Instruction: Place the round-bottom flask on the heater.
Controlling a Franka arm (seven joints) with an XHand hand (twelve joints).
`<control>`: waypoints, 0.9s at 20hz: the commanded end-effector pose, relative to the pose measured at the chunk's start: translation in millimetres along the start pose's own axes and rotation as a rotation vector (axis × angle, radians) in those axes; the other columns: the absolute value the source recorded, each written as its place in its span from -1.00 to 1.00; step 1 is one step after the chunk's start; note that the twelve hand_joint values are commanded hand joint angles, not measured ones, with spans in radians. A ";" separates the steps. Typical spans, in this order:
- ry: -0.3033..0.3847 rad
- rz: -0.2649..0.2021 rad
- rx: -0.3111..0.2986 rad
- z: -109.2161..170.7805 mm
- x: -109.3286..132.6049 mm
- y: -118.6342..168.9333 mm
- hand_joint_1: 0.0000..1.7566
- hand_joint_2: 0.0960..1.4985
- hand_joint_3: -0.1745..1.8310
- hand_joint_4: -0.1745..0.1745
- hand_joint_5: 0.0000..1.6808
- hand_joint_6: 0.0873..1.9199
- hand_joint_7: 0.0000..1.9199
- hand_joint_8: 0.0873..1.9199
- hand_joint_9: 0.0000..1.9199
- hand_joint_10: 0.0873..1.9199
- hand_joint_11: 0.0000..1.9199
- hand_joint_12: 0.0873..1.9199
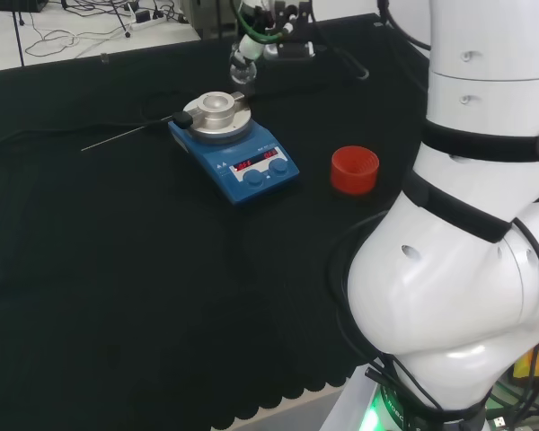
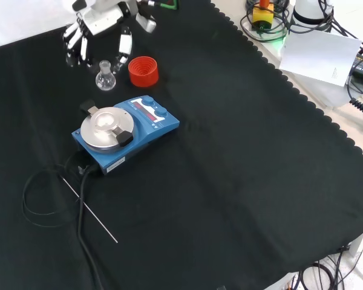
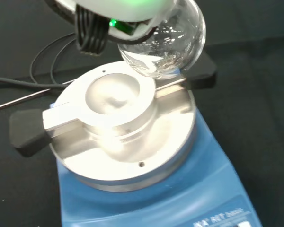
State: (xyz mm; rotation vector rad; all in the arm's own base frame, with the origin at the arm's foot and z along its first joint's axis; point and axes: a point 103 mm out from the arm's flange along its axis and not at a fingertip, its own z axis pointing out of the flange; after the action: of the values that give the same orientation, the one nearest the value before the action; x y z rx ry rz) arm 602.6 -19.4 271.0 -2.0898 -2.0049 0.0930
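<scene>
A: What is seen on the cloth (image 2: 242, 181), from largest to smallest?

B: The heater (image 2: 124, 133) is shown near the middle left of the front view, blue-bodied, with a round metal block (image 3: 118, 111) set on its plate. A cable (image 2: 81, 205) and a thin rod (image 2: 91, 211) are seen beside it. A red ring (image 2: 143, 70) is placed just beyond the heater in the front view.

A: Where is the flask (image 2: 105, 77)?

B: It is seen just left of the ring in the front view, apart from the heater. In the wrist view its bulb (image 3: 168, 45) is seen above the far edge of the block, off its hollow.

A: And the hand (image 2: 100, 27)?

B: It is seen over the flask, fingers (image 2: 126, 45) pointing down on either side. It appears to be closed on the flask's neck, though contact is not plainly shown.
</scene>
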 end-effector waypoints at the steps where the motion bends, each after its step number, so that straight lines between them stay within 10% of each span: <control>1: -0.005 -0.047 0.048 15.0 27.7 18.7 0.25 -0.14 -0.08 0.52 0.31 0.00 -0.67 -0.37 -0.35 -0.44 -0.81 0.42; 18: 0.006 -0.055 0.101 43.0 24.3 58.6 0.25 -0.15 -0.08 0.49 0.32 0.00 -0.68 -0.37 -0.35 -0.44 -0.81 0.42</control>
State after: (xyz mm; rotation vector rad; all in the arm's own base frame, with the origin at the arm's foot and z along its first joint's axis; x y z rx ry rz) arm 651.1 9.4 228.4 -1.9850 -2.0223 0.1581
